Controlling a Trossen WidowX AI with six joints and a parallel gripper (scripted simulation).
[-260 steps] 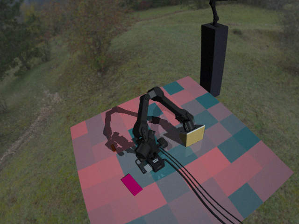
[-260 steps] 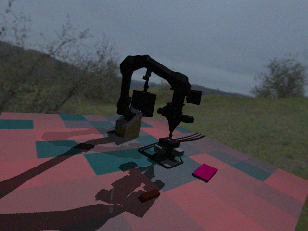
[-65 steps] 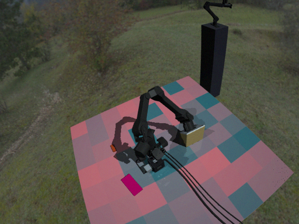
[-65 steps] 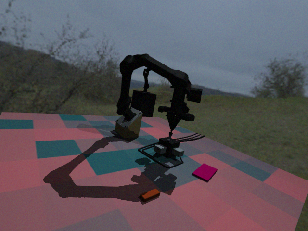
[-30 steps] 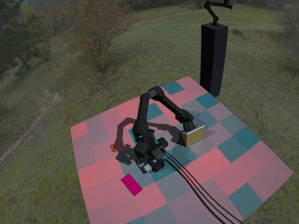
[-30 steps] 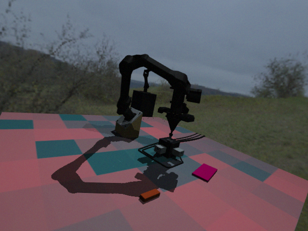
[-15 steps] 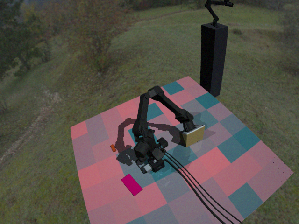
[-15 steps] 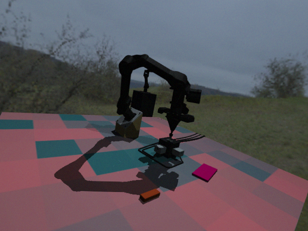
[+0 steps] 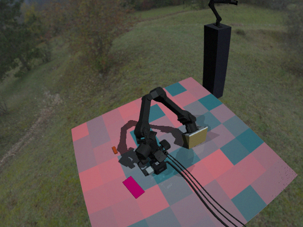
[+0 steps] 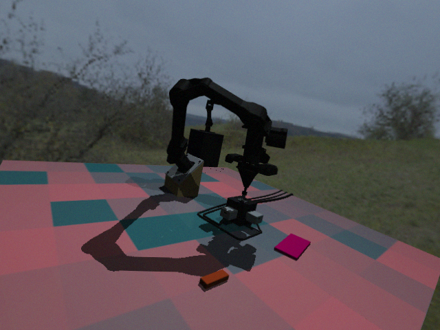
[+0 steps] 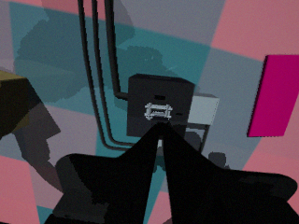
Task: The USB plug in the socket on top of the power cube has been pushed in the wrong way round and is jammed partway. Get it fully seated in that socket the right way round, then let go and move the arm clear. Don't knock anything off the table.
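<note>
The black power cube (image 9: 160, 168) (image 10: 241, 210) (image 11: 161, 86) stands on the checkered table, with pale grey marks and small dark slots on its top. My gripper (image 10: 245, 187) (image 11: 161, 129) points down over the cube top and is shut on the USB plug (image 10: 244, 193), a small dark piece under the fingertips in the exterior view. The plug is at the cube's top; how deep it sits and which way round it is cannot be told. The fingertips hide it in the wrist view, and the wrist hides the fingertips in the top view.
Light grey blocks (image 9: 148, 170) (image 10: 254, 216) (image 11: 204, 110) stick out from the cube's sides. Black cables (image 9: 196, 187) run from the cube over the table edge. A magenta slab (image 9: 133, 187) (image 10: 292, 246) (image 11: 276, 95) and an orange block (image 9: 114, 150) (image 10: 214, 278) lie nearby.
</note>
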